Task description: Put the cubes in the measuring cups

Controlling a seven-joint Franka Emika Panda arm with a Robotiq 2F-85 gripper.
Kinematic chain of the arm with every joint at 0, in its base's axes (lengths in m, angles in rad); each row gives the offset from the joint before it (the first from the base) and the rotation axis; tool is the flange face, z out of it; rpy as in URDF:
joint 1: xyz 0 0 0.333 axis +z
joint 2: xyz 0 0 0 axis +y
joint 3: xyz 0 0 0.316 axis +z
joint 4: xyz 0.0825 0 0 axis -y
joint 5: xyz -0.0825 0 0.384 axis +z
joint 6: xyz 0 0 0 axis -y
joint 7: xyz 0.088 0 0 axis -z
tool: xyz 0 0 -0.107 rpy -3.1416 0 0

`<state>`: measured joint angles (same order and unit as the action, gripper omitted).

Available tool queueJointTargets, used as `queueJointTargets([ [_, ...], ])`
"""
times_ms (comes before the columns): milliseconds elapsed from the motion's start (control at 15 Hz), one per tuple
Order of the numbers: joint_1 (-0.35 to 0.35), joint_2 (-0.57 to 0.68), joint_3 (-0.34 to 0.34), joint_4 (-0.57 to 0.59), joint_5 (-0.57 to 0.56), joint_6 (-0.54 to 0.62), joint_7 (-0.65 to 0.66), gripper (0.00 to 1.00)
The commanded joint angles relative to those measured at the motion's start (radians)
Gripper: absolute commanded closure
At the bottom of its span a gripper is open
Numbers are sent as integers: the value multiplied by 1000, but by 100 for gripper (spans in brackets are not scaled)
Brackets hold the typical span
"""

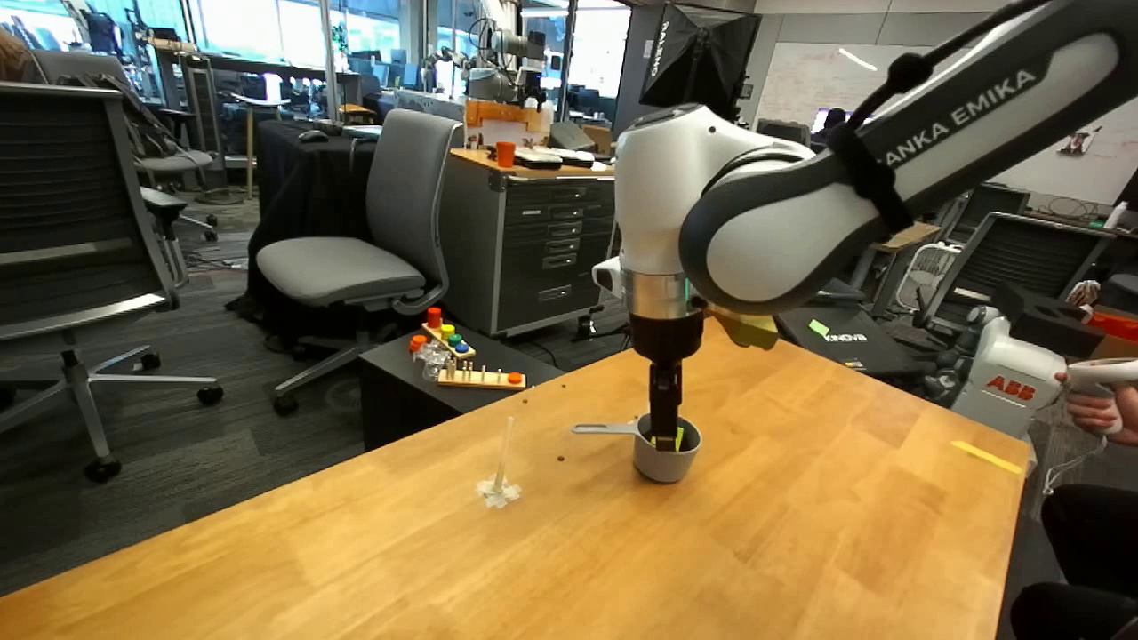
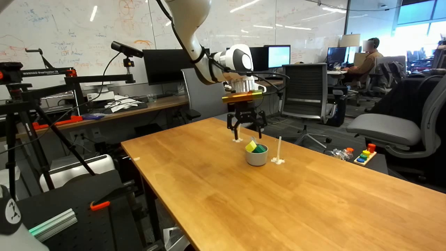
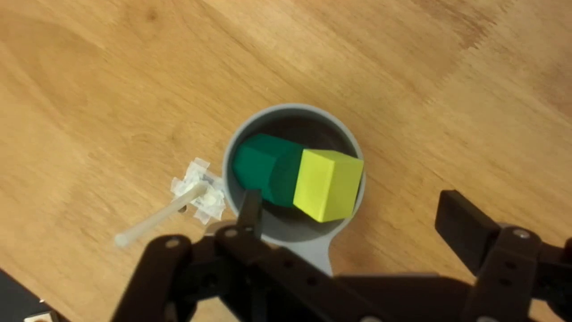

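The grey measuring cup (image 1: 667, 467) stands upright on the table, also seen in an exterior view (image 2: 256, 159) and the wrist view (image 3: 295, 107). Its handle (image 1: 605, 428) points away from the bowl. Inside it, a green cube (image 3: 263, 165) and a tilted yellow cube (image 3: 328, 185) lie side by side, touching. Both also show at the mouth in an exterior view, yellow (image 2: 251, 146) and green (image 2: 259, 149). My gripper (image 3: 351, 205) is open and empty, above and beside the cup's handle side (image 2: 248, 136). The red cube and the clear cup are out of view.
A thin whitish stick (image 1: 504, 453) stands upright, taped to the table (image 1: 800, 533), close beside the cup (image 3: 161, 214). Another taped stick base (image 2: 237, 140) shows behind my gripper. A black box (image 1: 400, 396) with a wooden peg toy (image 1: 480, 380) stands beyond the table edge.
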<state>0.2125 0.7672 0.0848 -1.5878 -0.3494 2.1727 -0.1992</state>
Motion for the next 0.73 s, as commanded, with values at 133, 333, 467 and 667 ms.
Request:
queueJointTargets([
  [133,-22,-196,23,-73,59,15,5,0],
  [333,-20,-288,19,-100,72,13,23,0],
  [467,-10,-231,12,-41,54,1,8,0],
  [667,-12,-268,14,-69,56,1,14,0],
])
